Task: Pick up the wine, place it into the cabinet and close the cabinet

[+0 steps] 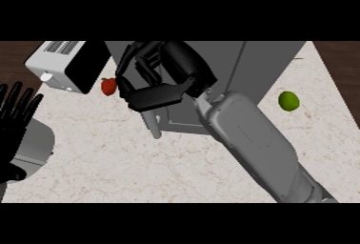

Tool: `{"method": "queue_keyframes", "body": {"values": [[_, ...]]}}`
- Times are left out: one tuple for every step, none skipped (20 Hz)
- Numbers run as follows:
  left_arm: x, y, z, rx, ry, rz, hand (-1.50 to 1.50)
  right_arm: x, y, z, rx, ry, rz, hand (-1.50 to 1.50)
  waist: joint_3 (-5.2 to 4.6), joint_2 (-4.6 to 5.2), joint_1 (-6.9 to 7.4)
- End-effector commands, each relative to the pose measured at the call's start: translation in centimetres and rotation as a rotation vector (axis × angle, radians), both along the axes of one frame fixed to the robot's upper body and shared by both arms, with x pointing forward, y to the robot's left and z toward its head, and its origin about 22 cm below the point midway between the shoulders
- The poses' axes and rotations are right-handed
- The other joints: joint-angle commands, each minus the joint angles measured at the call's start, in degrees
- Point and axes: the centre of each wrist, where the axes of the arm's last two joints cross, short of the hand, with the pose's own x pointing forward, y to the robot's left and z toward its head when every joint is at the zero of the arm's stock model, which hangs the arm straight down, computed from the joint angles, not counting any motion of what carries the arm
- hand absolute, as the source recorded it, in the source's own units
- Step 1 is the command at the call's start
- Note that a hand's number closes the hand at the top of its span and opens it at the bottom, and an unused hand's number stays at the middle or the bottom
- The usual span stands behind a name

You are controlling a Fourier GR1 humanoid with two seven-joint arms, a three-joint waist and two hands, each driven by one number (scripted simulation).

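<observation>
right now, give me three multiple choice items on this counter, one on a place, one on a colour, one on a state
1. Where is the round green fruit?
A. right of the grey cabinet
B. on the white appliance
C. in the left hand

2. What colour is the small fruit beside the white appliance with a black front?
A. blue
B. red
C. yellow

3. How is the black left hand?
A. curled round a bottle
B. open, fingers up
C. pressed on the cabinet

Key: 1 A, it lies on the marble counter right of the cabinet; 2 B, it shows red; 3 B, its fingers are straight at the view's left edge.
</observation>
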Motion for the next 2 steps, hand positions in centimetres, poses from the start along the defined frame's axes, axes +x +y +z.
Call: {"method": "queue_keyframes", "body": {"values": [[0.5,0.8,1.1,0.016,-0.012,0.011,-1.5,3.5,-3.3,-1.8,-0.025,0.079,-0.224,1.5,0.95,2.9,-0.49],[0.2,0.1,0.6,0.03,0.01,0.004,-1.5,3.7,-4.1,-2.8,-0.046,0.076,-0.227,1.5,0.99,2.98,-0.18]]}}
